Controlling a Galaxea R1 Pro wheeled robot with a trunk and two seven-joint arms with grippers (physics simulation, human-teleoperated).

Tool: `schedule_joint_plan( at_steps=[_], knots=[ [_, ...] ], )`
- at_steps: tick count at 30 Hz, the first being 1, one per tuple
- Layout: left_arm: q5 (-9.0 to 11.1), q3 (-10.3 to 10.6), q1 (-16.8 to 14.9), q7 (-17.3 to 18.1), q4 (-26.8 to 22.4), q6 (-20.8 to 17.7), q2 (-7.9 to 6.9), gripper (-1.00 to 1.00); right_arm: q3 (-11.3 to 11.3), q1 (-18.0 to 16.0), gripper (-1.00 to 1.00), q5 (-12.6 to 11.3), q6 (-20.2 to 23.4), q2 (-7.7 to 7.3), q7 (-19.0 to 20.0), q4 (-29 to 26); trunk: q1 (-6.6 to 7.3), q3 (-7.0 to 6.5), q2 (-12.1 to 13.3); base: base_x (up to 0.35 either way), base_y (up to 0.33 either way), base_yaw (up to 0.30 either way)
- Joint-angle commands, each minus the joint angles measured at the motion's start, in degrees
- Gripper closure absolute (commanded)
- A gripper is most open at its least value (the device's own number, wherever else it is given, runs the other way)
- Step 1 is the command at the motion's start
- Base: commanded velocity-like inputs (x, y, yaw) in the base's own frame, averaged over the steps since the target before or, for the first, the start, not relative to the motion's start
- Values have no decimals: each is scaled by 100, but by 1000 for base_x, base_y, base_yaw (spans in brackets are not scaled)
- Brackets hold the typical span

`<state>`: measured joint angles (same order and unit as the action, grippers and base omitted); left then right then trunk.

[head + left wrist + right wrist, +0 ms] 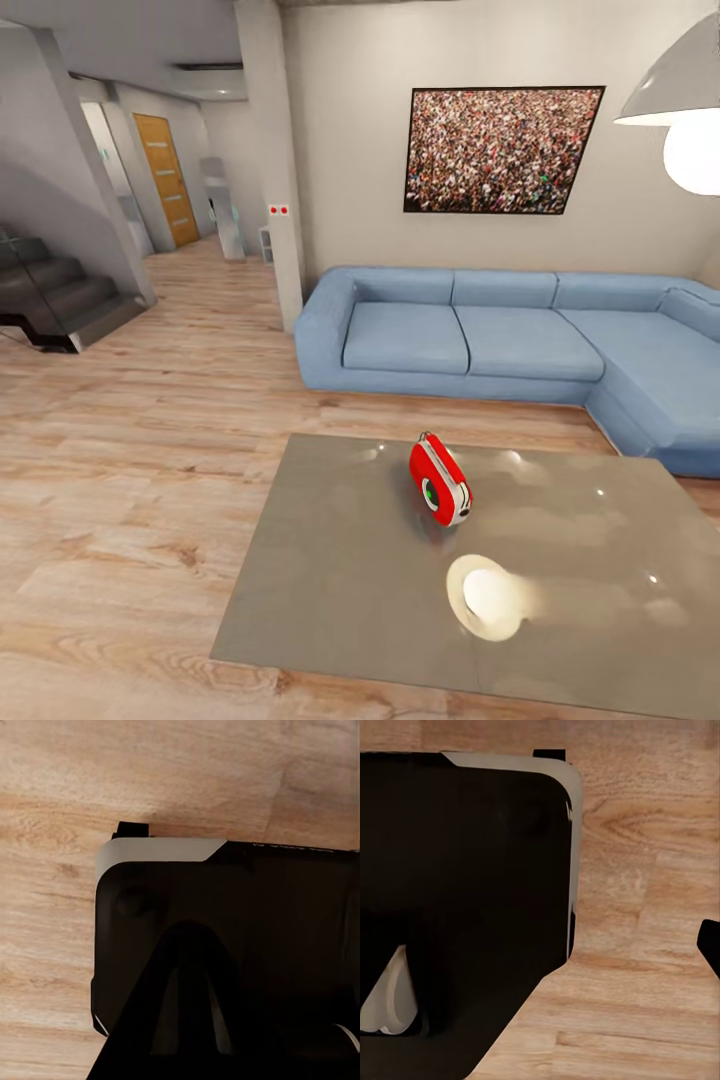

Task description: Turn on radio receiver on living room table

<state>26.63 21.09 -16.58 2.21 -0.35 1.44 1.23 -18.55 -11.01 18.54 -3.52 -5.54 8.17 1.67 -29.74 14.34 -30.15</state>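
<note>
- Glossy grey coffee table (pixel 330 600) in the near foreground of the head view, mirroring a bright lamp glow on its top.
- Red radio receiver (pixel 440 481) standing on edge near the table's middle, toward the far side; round white-ringed dial with a green centre on its red face turned toward the camera and slightly to the left.
- Long axis of the radio running from far-left to near-right across the tabletop, thin handle or aerial loop at its far upper end.
- On or off: not readable from these pictures; no light or display legible at this size.
- Blue corner sofa (pixel 480 335) behind the table, framed crowd picture (pixel 500 150) on the wall above, stairs (pixel 55 295) and a wooden door (pixel 165 180) off to the left, pendant lamp (pixel 680 110) at upper right.
- Both wrist views looking down at plank floor (pixel 52 810) past dark, white-edged robot bodywork (pixel 225 937); fingers not made out in either, so opening of left and right grippers cannot be told.
- Judged relation for a reach: radio ahead of the robot and near the centre line, dial face angled leftward; nearer arm not settled from these pictures.
</note>
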Motion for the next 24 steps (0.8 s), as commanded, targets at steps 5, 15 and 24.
schedule_joint_plan(
  at_steps=[5, 15, 24],
  knots=[
    [0, 0, 2, 0, 0, 1, 0, 100, 0, 1, -100, 0, 0, 0, 0, 0, 0, -45, 0, 0, 0, 0],
    [-2, 0, 4, 1, 0, 2, 0, 100, 0, 2, -100, 0, 0, 0, 0, 0, 0, -135, 0, 0, 0, 0],
    [0, 0, 4, 1, 0, 1, 0, 100, 0, 2, -100, -1, 27, 7, 0, 0, 0, -175, 0, 0, 0, 0]
  ],
)
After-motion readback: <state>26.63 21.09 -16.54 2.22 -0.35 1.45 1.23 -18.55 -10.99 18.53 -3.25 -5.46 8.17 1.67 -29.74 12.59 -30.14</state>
